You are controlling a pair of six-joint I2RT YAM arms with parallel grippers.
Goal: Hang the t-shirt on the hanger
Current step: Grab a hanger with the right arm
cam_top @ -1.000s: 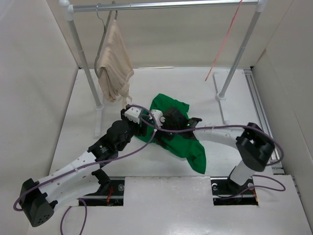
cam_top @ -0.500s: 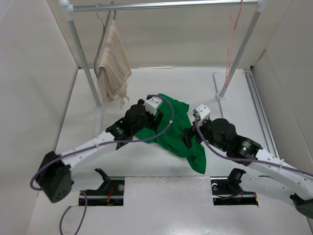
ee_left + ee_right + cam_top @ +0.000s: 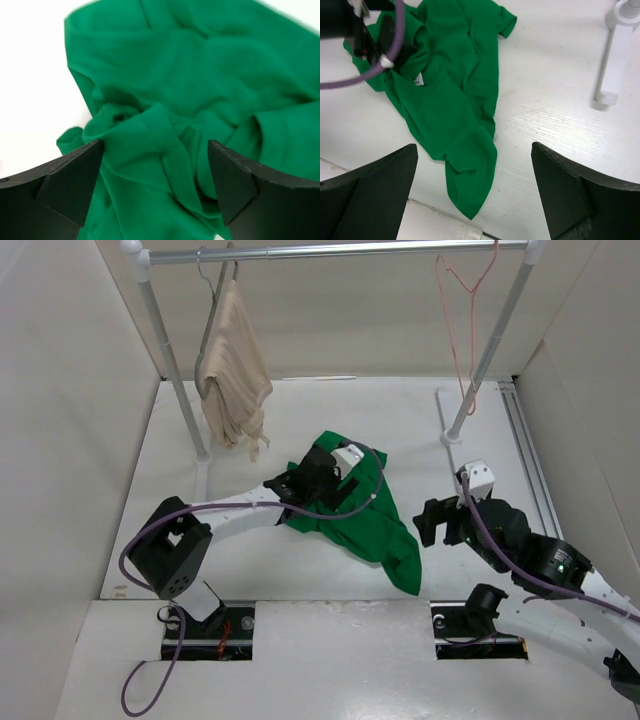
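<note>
- Green t-shirt point(image 3: 372, 525) lies crumpled mid-worktop point(image 3: 300, 410).
- Left gripper point(image 3: 155, 150): jaws apart, low over its folds, empty.
- Right gripper point(image 3: 472, 155): jaws apart, empty, beside t-shirt's right edge.
- Pink hanger point(image 3: 460, 340) on rail point(image 3: 340, 251), right end; beige garment point(image 3: 235, 370) left.

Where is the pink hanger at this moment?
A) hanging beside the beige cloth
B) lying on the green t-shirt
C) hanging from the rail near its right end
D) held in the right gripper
C: the pink hanger hangs from the rail by the right post.
</note>
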